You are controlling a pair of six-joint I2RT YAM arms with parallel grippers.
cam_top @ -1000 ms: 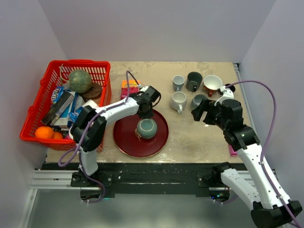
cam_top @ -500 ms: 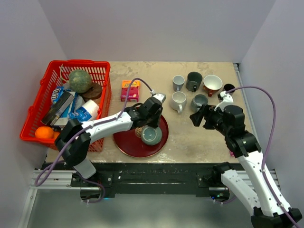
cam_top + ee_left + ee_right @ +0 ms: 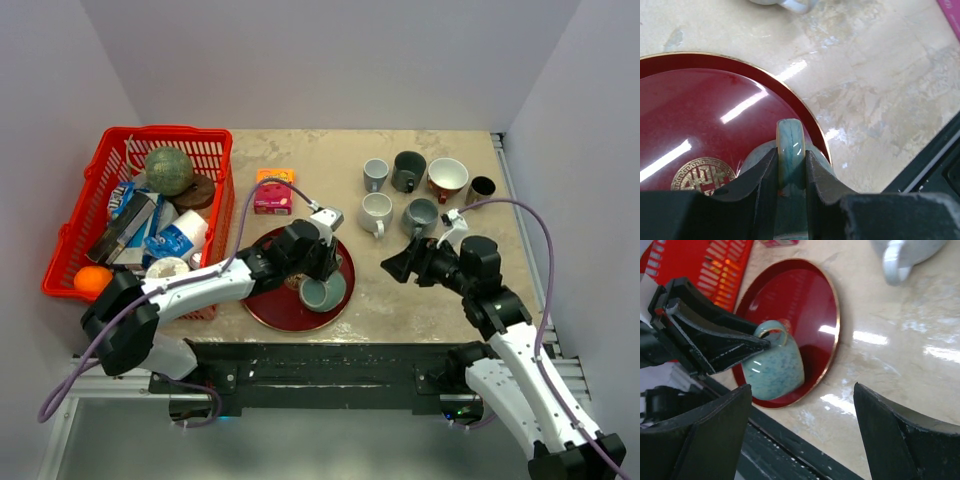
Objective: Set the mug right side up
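From the overhead camera, the left gripper (image 3: 318,262) reached over the red plate (image 3: 270,300) and was closed on the teal mug (image 3: 323,292). The mug sat on the near right part of the plate, just inside its rim and directly in front of the jaws. The right gripper (image 3: 400,265) hung over the bare table (image 3: 400,310) to the right of the plate. It was apart from the mug, with its jaws spread wide and nothing between them.

Through the left wrist camera, the two dark fingers (image 3: 765,180) pressed on either side of the mug's handle (image 3: 790,150). The handle stood up as a narrow glazed band between them. The mug's rounded body showed just beyond and below the fingers, resting on the plate close to its gold edge.

Through the right wrist camera, the right fingers (image 3: 700,440) stood far apart at the bottom corners of the frame, gripping nothing. The mug appeared to lie tilted on the plate with its handle uppermost, and the left gripper's jaws were pinched on that handle. A white mug (image 3: 905,255) stood on the table at the upper right, well apart.
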